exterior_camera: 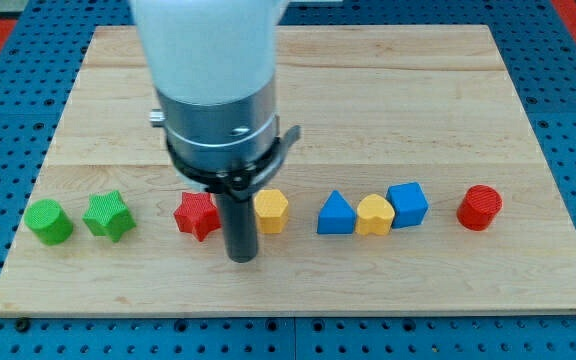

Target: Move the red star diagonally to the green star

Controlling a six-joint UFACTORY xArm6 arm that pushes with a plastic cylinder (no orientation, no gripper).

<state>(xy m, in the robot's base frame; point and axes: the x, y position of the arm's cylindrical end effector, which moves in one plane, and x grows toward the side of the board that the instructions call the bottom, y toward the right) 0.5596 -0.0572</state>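
Taking the red star (197, 215) as landmark, the green cylinder (48, 221) and then the green star (108, 215) lie to its left in the same row, well apart from it. The arm has no jaws and holds nothing: its dark rod stands upright under the white body, and my tip (241, 258) rests just right of the red star and slightly below it, between it and the yellow hexagon (270, 211). Further right of the red star come the blue triangle (335, 214), a second yellow block (374, 215) touching the blue cube (407, 204), and the red cylinder (479, 207), all on the wooden board (388, 90).
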